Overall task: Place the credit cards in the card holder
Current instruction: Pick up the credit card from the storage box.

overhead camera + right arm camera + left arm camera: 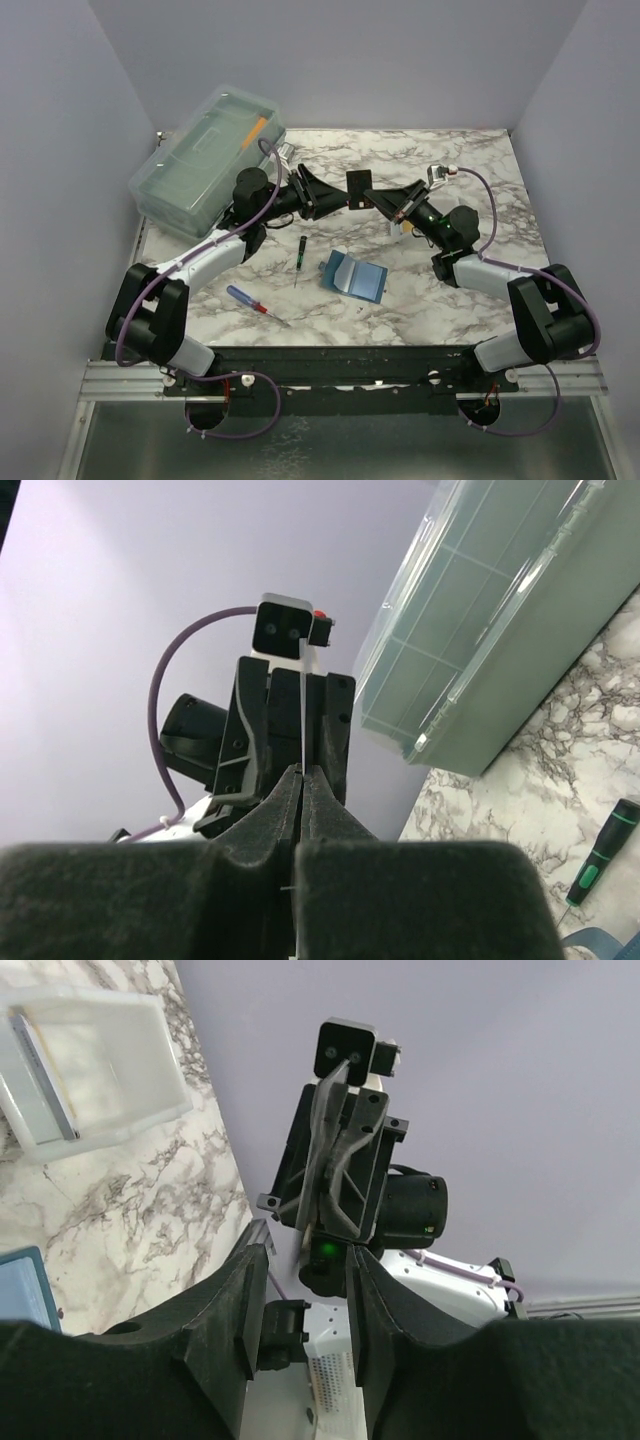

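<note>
Marbled grey-and-white surface point(430, 285) between lavender walls carries one card holder point(356, 275). It is teal-blue and lies unfolded near the middle, its left leaf paler than its right. One credit card point(300, 715) shows, its broad face black, held up above the surface. The right pincer point(300, 780) is clamped on it. The left pincer point(307, 1252) faces it with jaws apart on either side of the card's far end; whether they touch it I cannot tell. Two screwdrivers lie left of the holder, a green-handled screwdriver point(300, 250) and a blue-and-red screwdriver point(247, 298). One clear lidded box point(205, 160) and one white tray point(110, 1060) complete the count.
</note>
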Tool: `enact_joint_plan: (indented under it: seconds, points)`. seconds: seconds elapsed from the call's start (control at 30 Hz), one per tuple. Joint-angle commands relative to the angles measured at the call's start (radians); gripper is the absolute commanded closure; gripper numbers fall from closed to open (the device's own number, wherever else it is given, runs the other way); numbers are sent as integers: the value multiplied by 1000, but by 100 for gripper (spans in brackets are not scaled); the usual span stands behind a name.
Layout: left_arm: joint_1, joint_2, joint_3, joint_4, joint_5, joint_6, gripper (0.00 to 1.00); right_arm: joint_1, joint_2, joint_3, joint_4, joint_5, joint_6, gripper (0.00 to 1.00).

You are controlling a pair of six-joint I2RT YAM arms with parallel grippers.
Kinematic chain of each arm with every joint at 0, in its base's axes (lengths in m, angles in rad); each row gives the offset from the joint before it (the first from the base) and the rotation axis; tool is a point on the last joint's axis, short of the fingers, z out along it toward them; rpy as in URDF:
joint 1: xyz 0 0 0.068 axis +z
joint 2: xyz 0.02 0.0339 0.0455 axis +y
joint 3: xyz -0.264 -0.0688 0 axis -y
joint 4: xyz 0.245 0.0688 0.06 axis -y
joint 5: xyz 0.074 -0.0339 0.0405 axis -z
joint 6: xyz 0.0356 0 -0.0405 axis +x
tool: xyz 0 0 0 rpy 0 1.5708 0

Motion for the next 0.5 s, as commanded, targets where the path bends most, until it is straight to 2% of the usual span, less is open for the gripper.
enact_joint_plan:
  seconds: [0.0, 0.27, 0.47]
  points:
    - [-8, 18, 33, 30, -49, 33, 58, 4, 0, -20, 72, -14, 25, 100]
    - [-15, 51, 54, 36, -56, 41, 56, 4, 9, -31, 84, -17, 44, 100]
    - [-33, 80, 86, 42, -54, 57, 77, 4, 29, -28, 92, -16, 52, 100]
